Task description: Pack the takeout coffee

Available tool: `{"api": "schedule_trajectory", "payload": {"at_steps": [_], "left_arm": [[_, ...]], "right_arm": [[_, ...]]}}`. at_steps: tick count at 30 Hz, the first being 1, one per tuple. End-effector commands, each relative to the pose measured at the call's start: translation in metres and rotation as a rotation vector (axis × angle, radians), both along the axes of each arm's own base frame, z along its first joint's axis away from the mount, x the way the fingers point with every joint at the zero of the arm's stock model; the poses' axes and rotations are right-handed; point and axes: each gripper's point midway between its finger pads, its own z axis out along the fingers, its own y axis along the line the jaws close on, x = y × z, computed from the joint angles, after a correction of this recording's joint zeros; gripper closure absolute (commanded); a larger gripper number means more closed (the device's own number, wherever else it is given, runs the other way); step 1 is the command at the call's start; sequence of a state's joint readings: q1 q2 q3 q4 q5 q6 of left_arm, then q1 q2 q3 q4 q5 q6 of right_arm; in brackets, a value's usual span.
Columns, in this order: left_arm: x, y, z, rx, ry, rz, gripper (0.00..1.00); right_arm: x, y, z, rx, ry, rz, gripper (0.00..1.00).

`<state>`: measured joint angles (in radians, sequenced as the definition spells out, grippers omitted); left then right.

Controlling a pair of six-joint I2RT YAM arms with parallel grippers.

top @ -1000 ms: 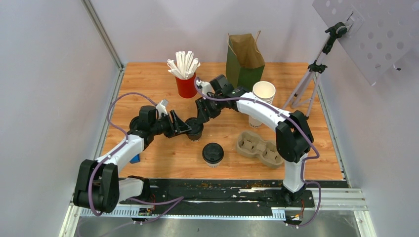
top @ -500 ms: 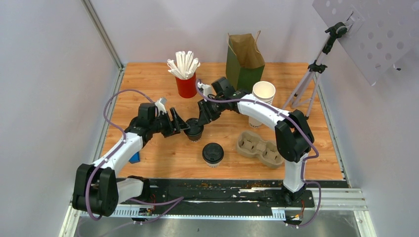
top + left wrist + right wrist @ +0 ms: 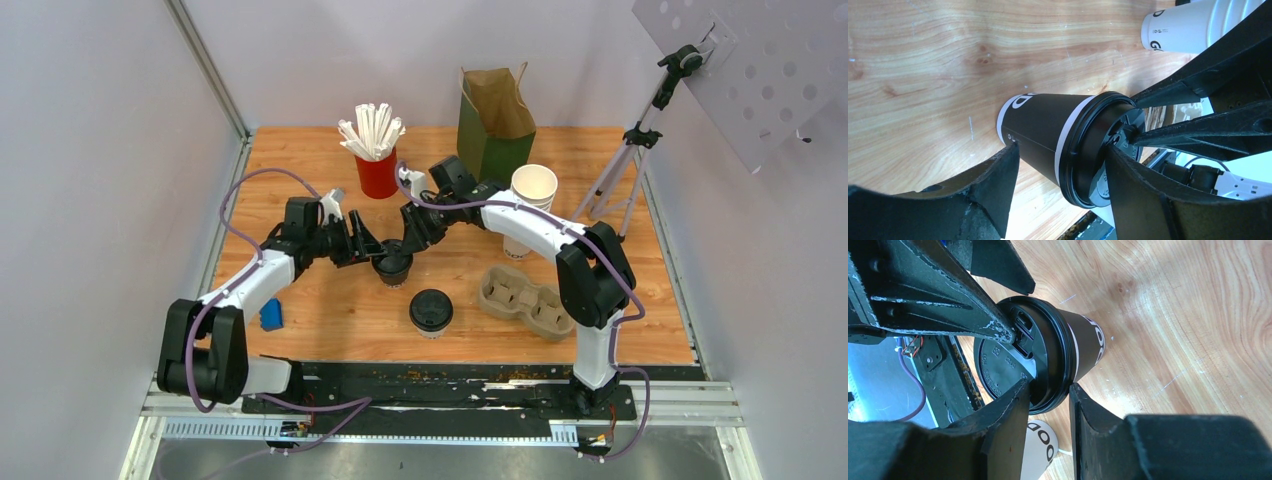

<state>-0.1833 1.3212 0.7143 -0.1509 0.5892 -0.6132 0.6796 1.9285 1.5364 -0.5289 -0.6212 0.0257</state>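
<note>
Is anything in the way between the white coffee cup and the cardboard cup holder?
No. Only bare table lies between the white cup and the cup holder on its right. The left pincer and right pincer are both at a black cup farther back.

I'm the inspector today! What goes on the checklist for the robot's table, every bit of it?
Surface: wooden table; brown crumbs on the black base strip at its near edge.
Job's things: takeout coffee stands upright, lid on, no pincer on it.
Clutter: empty cup carrier; stack of white cups; red cup of straws; open paper bag; small blue item.
Pincers: left pincer is closing around the black cup's body; right pincer seems to pinch that cup's lid rim.
Cables: purple cable loops over each arm; no snag seen.
Surroundings: grey walls; tripod; perforated panel.
</note>
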Motion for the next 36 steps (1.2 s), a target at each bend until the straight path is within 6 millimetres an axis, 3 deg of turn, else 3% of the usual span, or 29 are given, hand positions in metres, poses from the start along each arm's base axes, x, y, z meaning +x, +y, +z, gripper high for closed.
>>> {"api": "schedule_trajectory", "payload": {"at_steps": [1,5,17,26,29,36], "left_arm": [[0.008,-0.003,0.005,0.011,-0.062,-0.053,0.31],[0.005,-0.001,-0.006,0.031,-0.036,-0.048,0.34],[-0.012,0.015,-0.037,0.126,0.032,-0.021,0.39],[-0.023,0.019,-0.048,0.153,0.056,-0.002,0.41],[-0.026,0.016,-0.049,0.13,0.065,0.0,0.44],[-0.026,0.01,-0.036,0.103,0.041,0.034,0.44]], "right_arm": [[-0.005,-0.008,-0.023,-0.059,-0.017,0.05,0.67],[-0.005,-0.01,-0.029,-0.073,-0.001,0.05,0.67],[-0.013,-0.033,-0.07,-0.093,0.107,-0.044,0.67],[-0.019,-0.047,-0.09,-0.099,0.135,-0.074,0.7],[-0.013,-0.043,-0.079,-0.079,0.122,-0.067,0.7],[0.016,-0.02,0.009,0.045,0.021,-0.095,0.53]]}}
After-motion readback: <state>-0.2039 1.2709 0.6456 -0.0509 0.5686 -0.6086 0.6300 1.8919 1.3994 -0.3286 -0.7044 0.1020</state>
